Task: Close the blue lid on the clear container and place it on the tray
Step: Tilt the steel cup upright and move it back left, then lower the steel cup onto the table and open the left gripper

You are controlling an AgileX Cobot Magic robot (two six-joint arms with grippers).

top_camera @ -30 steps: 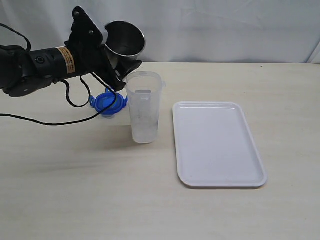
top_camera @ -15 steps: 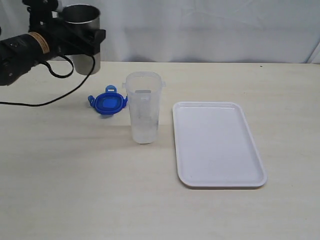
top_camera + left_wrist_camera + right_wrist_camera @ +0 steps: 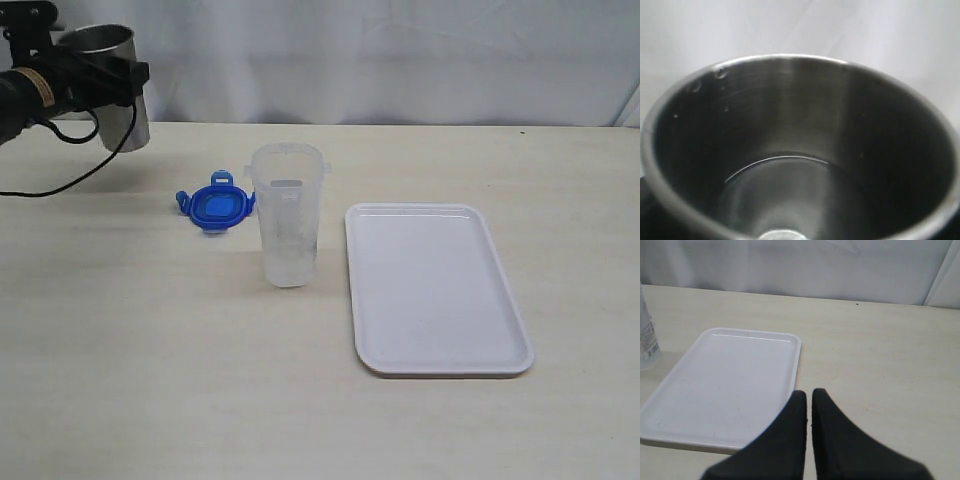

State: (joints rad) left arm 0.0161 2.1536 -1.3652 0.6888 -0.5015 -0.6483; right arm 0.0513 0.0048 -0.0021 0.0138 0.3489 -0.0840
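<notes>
The clear container [image 3: 287, 215] stands upright and uncovered in the middle of the table. The blue lid [image 3: 215, 205] lies flat on the table just to its left, touching nothing. The white tray [image 3: 435, 290] lies to the container's right with nothing on it. At the far left, above the table's back edge, my left gripper [image 3: 105, 75] is shut on a shiny steel cup [image 3: 127, 122], held upright. The cup's inside [image 3: 790, 160] fills the left wrist view. My right gripper [image 3: 809, 392] is shut on nothing, hovering near the tray [image 3: 730, 375], outside the exterior view.
A white curtain hangs behind the table. A black cable [image 3: 70, 185] trails from the left arm over the table's left side. The container's edge [image 3: 646, 340] shows beyond the tray in the right wrist view.
My left arm has carried the steel cup from a tilted pose over the container to the far left and turned it upright. The lid, container and tray have not moved.
</notes>
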